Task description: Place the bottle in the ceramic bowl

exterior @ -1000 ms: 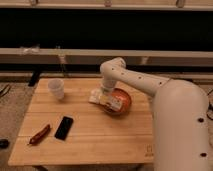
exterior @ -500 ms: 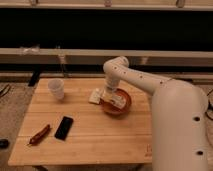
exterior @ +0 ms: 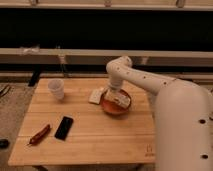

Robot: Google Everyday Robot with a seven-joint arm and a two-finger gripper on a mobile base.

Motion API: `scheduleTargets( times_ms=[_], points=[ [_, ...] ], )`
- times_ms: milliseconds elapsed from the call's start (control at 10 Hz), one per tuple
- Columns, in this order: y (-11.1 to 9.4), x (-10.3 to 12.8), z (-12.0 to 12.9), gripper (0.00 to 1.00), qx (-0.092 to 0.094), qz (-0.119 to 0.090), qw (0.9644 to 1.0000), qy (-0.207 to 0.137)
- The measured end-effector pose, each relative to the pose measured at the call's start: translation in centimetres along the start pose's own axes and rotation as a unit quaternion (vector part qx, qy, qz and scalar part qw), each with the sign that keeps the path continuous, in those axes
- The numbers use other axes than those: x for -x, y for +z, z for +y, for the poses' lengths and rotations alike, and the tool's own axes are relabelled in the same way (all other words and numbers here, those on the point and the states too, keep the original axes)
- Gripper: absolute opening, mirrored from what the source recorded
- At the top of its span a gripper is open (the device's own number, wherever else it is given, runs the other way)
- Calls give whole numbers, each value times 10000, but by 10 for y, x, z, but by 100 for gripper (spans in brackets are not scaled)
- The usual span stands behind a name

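The ceramic bowl (exterior: 114, 108), orange-red inside with a darker rim, sits on the wooden table right of centre. The whitish bottle (exterior: 120, 99) lies tilted over the bowl's inside, its lower end within the rim. My gripper (exterior: 113, 93) comes down from the white arm directly over the bowl's back-left part, at the bottle's upper end. The arm hides the bowl's far rim.
A small flat white packet (exterior: 95, 96) lies just left of the bowl. A white plastic cup (exterior: 56, 89) stands at the back left. A black phone (exterior: 63, 127) and a red oblong object (exterior: 39, 134) lie front left on the wooden table (exterior: 90, 145).
The gripper and the bottle have shifted right, from the bowl's left edge beside the packet to over the bowl's inside.
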Motion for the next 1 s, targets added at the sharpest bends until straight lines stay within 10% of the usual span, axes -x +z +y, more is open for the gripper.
scheduleTargets(
  times_ms=[500,1000],
  points=[
    [-18,-3,-6,80,-149,-94,9998,-10],
    [-56,16,-4,80,-171,-867,9960,-123]
  ],
)
